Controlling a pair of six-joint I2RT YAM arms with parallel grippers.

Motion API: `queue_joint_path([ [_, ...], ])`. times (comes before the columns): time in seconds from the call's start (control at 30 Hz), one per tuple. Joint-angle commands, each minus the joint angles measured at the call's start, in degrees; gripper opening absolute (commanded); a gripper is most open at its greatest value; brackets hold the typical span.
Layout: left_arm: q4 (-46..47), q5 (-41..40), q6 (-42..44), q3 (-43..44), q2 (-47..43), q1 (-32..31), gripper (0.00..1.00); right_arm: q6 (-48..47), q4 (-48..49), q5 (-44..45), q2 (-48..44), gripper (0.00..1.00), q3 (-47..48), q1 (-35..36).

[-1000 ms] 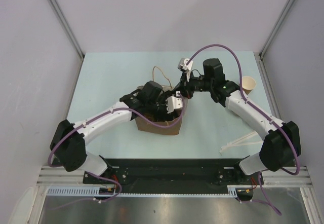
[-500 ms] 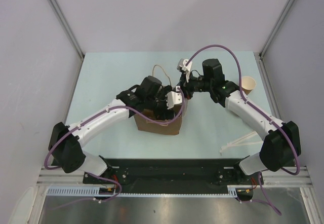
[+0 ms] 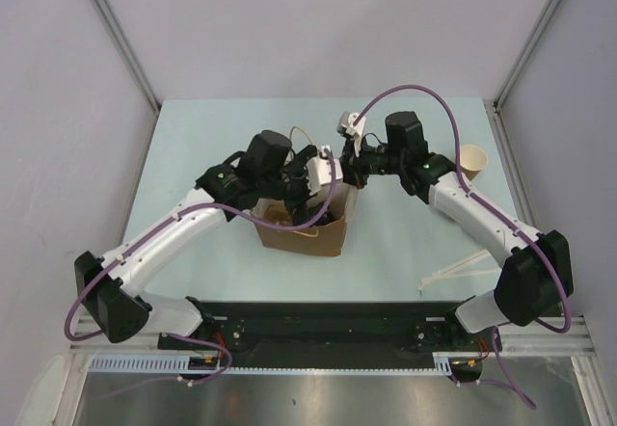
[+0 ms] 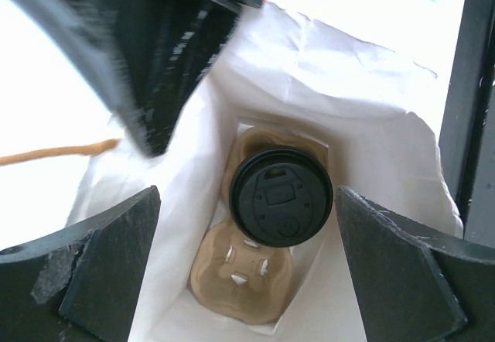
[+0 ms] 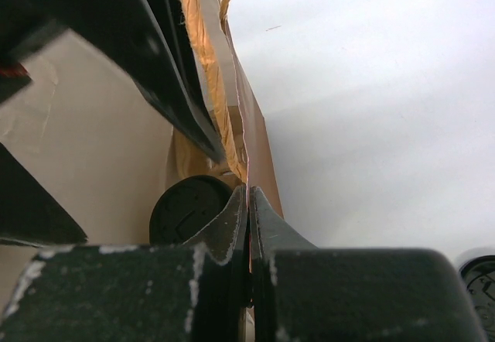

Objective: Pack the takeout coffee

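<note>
The takeout coffee (image 4: pixel 281 196), a cup with a round black lid, stands in the far slot of the brown pulp carrier tray (image 4: pixel 244 280) at the bottom of the paper bag (image 3: pixel 301 236). My left gripper (image 4: pixel 246 195) is open and empty above the bag's mouth, looking straight down on the lid. My right gripper (image 5: pixel 249 196) is shut on the bag's right rim and holds it open. The black lid (image 5: pixel 189 206) shows inside the bag in the right wrist view. In the top view the left gripper (image 3: pixel 313 177) and right gripper (image 3: pixel 347 180) hide the cup.
An open tan cup (image 3: pixel 472 163) without a lid stands at the table's right edge. Pale sticks (image 3: pixel 458 270) lie at the near right. A dark round object (image 5: pixel 479 280) lies beside the bag. A twine handle (image 3: pixel 307 139) sticks out behind the bag.
My left gripper has lifted out of the bag, open. The lidded cup stays in the carrier. The right gripper has not moved.
</note>
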Motion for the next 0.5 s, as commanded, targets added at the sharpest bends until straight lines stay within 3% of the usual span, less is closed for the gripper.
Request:
queue_joint_path([
  [0.0,-1.70,1.31,-2.79,3.86,-3.99,1.67,1.00,-1.15,0.26,0.28,0.01,0.00,2.64,0.23],
  [0.47,-6.27,3.16,-11.84,18.09,-7.77,11.78,1.00,-0.89,0.53,1.33,1.16,0.02,4.58,0.15],
])
